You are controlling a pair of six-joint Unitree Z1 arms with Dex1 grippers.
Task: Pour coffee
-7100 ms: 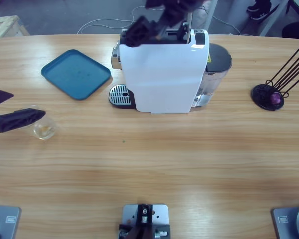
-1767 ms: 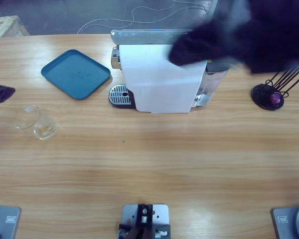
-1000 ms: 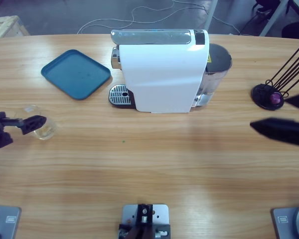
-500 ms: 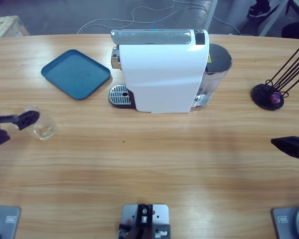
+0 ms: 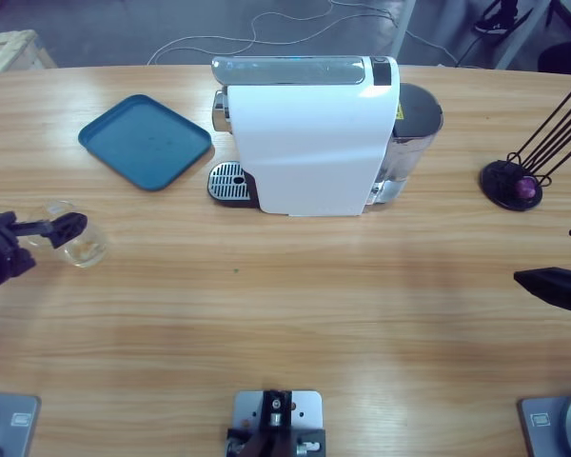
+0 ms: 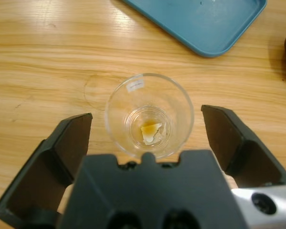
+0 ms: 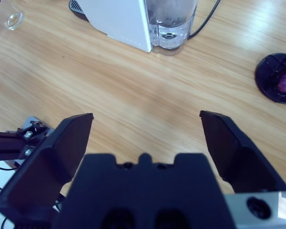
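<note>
A small clear glass tumbler [image 5: 79,245] stands on the table at the left, with a shallow layer of tan coffee [image 6: 151,130] in its bottom. My left gripper [image 5: 57,231] comes in from the left edge. In the left wrist view the left gripper [image 6: 148,119] is open, its jaws either side of the tumbler [image 6: 149,116] without touching it. My right gripper [image 5: 547,255] sits low at the right edge, far from the glass. The right gripper [image 7: 145,118] is open over bare wood with nothing between its jaws.
A white coffee machine [image 5: 309,133] with a drip grate [image 5: 228,181] and water tank [image 5: 414,129] stands at the back middle. A blue tray [image 5: 145,141] lies left of it. A black capsule holder [image 5: 512,183] stands at the right.
The right arm has left the top of the machine and dropped to the right edge. The left gripper came back to the tumbler and edged a little further around it.
</note>
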